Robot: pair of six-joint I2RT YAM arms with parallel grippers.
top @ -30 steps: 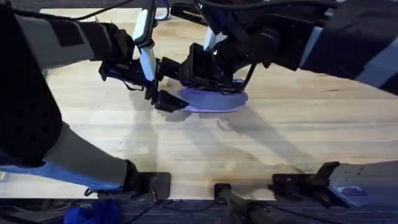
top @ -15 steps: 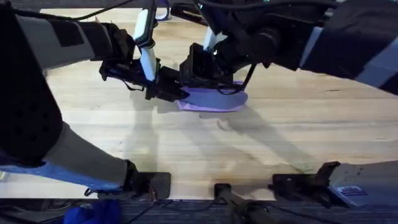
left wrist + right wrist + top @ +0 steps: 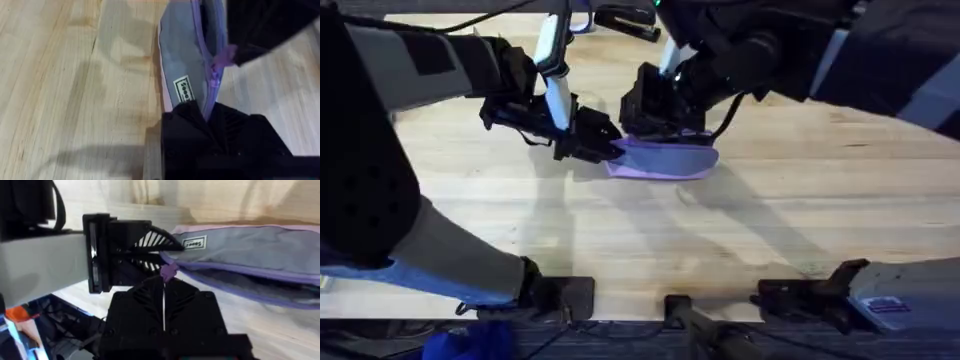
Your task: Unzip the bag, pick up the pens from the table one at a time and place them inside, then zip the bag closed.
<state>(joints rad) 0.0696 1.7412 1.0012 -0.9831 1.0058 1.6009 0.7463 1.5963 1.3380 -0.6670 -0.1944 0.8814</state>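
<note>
raised slightly, right tool (image 3: 164, 286) pinches zipper pull (image 3: 168, 271); left tool (image 3: 207, 116) clamps bag (image 3: 665, 158) end.

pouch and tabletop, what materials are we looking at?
The oblong lavender pouch with a grey-blue side panel looks like matte woven fabric: it sags softly, has a sewn label and a purple zipper, its pull probably plastic. The light butcher-block tabletop looks like wood with a satin finish: plank seams, grain and soft reflections show.
</note>
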